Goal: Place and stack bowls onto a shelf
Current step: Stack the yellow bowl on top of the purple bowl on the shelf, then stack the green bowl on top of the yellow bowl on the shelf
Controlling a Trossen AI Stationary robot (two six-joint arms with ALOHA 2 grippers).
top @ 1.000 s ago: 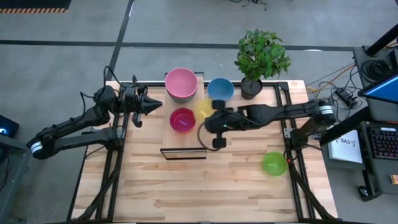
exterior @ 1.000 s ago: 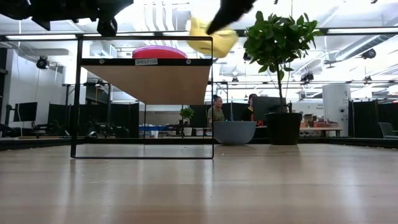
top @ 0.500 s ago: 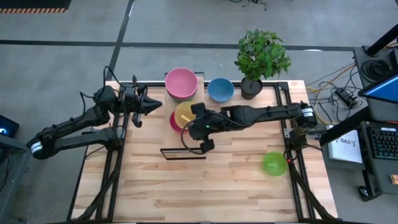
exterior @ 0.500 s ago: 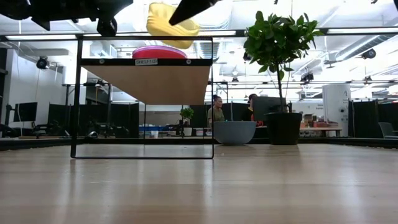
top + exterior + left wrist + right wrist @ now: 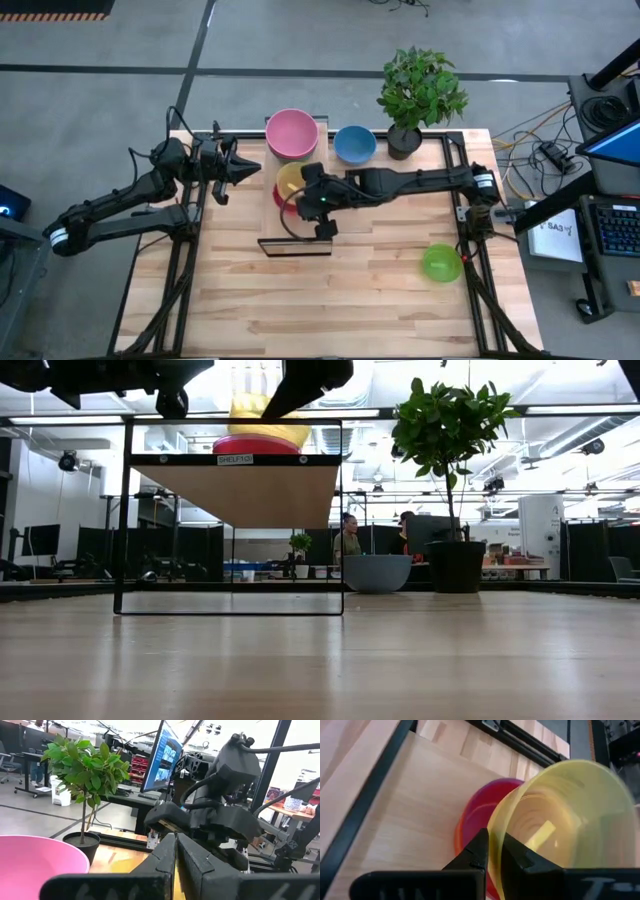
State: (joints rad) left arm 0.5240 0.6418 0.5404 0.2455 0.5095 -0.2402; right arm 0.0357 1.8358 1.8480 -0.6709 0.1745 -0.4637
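Note:
A yellow bowl [image 5: 292, 178] is held by my right gripper [image 5: 298, 192] over a red bowl [image 5: 281, 196] that stands on the shelf [image 5: 235, 485]. In the low view the yellow bowl [image 5: 268, 420] has its lower part inside the red bowl [image 5: 255, 446]. A pink bowl [image 5: 291, 135] and a blue bowl [image 5: 354, 143] stand at the table's far edge. A green bowl [image 5: 441, 262] stands on the table at the right. My left gripper [image 5: 247, 168] is shut and empty, left of the pink bowl. My right gripper holds the yellow bowl by its rim [image 5: 496, 837]. One finger [image 5: 519, 862] is inside the bowl and one [image 5: 479, 851] is outside, pinching the wall. The bowl is mouth up, slightly tilted, with its base down inside the red bowl [image 5: 470, 820]. I cannot tell whether it rests there.
A potted plant [image 5: 420, 90] stands at the far right corner beside the blue bowl. The shelf's dark end frame [image 5: 295, 246] stands near the table's middle. The slatted tabletop [image 5: 330, 310] lies bare toward the near edge.
My right gripper has carried the yellow bowl toward the table's left edge, from beside the blue bowl to above the red bowl. It has then lowered it, so the bowl's base now sits inside the red bowl. The bowl has gone from tipped to nearly level.

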